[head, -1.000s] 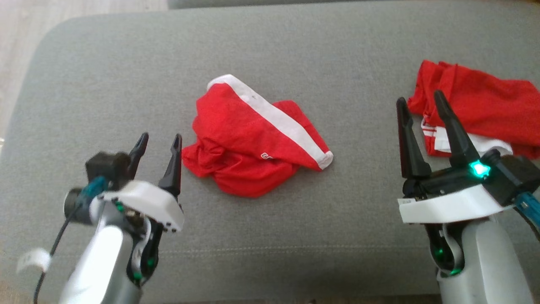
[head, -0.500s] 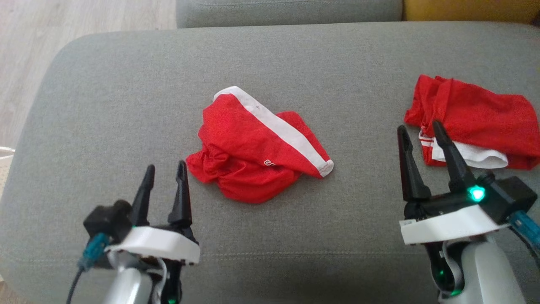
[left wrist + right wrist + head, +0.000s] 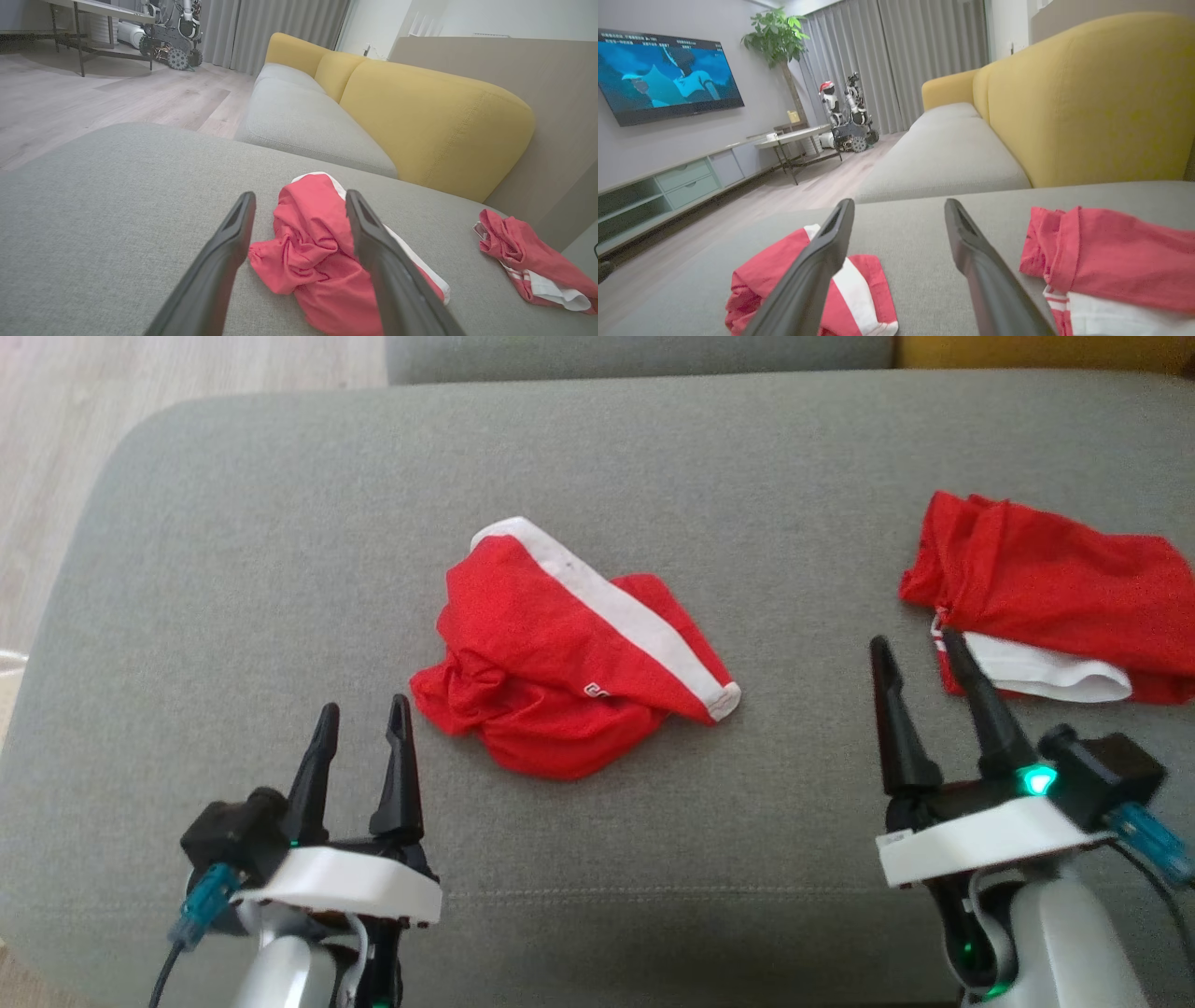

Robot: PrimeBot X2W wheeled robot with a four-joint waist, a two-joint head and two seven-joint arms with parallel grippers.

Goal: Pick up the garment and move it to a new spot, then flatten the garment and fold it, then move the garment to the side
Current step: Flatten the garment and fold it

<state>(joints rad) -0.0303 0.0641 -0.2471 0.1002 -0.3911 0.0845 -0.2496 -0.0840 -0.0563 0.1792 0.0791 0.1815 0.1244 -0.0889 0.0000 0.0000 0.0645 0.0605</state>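
Grey sofa cushion [image 3: 233,523], yellow backrest behind; nothing was lifted yet.
The crumpled garment [image 3: 560,681] lay mid-cushion, with a second red piece [image 3: 1055,588] far right. Both claws stood apart and empty, the left gripper [image 3: 364,705] just near-left of the heap and the right gripper [image 3: 915,640] beside the other piece. The pickup seemed next, which called for reaching in and pinching a fold.

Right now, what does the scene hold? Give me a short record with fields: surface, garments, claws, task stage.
surface: grey cushion
centre garment: red with a white stripe, crumpled, mid-cushion
right garment: red and white, roughly folded, at the cushion's right edge
left claw: open, empty, just left of the centre garment
right claw: open, empty, by the right garment's near corner
task stage: centre garment not yet picked up
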